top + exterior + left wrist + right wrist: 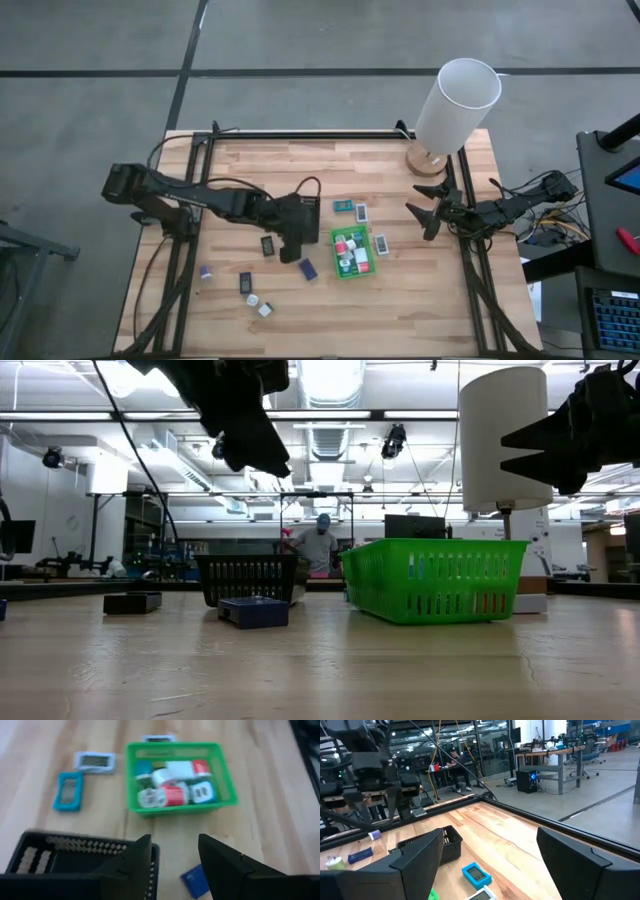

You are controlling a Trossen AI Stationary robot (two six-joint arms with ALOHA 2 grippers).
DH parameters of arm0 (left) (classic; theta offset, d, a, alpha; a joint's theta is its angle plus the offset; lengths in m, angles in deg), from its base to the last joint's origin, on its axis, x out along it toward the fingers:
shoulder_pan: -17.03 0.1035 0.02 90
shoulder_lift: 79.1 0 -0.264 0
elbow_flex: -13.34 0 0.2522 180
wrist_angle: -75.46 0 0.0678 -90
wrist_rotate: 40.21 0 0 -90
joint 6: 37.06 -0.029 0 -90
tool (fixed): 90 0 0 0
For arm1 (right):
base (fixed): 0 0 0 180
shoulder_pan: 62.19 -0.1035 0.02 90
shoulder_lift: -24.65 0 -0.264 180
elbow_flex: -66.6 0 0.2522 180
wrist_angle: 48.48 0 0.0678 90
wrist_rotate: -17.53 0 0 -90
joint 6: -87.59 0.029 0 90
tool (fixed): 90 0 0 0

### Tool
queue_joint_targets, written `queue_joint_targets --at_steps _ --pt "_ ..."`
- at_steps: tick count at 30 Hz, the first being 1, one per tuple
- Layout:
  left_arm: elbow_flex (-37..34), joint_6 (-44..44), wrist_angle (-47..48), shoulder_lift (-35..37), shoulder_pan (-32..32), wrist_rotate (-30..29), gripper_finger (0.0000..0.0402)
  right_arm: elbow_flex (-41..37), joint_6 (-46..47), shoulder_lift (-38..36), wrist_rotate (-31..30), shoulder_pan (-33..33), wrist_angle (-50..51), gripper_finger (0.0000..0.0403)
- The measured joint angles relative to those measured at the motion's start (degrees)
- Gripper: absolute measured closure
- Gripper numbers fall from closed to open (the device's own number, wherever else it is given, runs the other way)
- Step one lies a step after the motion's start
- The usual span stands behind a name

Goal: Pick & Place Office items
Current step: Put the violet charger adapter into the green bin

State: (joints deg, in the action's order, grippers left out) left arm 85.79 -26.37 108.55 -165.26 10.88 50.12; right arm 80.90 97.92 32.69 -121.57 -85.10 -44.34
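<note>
A: Where are things?
B: The left gripper, jaws apart and empty, hovers above the dark blue packet, at nine o'clock from the green tray.
A: Risk?
B: Descending, a finger could catch the black tray. The right gripper waits, spread wide.

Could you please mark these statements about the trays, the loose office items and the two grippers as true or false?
1. The green tray holds several small items. True.
2. The right gripper is clamped on a blue packet. False: its jaws are open and empty, near the table's right edge.
3. A teal packet lies on the table outside the green tray. True.
4. The left gripper is inside the green tray. False: it hangs beside the tray, above the black tray, holding nothing.
5. The white lamp stands on the table's left side. False: back right corner.
</note>
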Motion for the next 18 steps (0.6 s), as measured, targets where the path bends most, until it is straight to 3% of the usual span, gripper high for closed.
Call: queue_joint_targets --at_steps 6,11,18 --pt "-0.9 9.2 1.4 1.6 0.0 -9.6 0.0232 0.0 0.0 0.0 0.0 0.0 0.0 0.0086" --pt "-0.9 11.2 2.6 1.9 -0.1 -10.5 0.023 0.0 0.0 0.0 0.0 0.0 0.0 0.009" --pt "-0.9 37.0 18.3 2.9 -4.7 -19.2 0.023 0.0 0.0 0.0 0.0 0.0 0.0 0.0082"
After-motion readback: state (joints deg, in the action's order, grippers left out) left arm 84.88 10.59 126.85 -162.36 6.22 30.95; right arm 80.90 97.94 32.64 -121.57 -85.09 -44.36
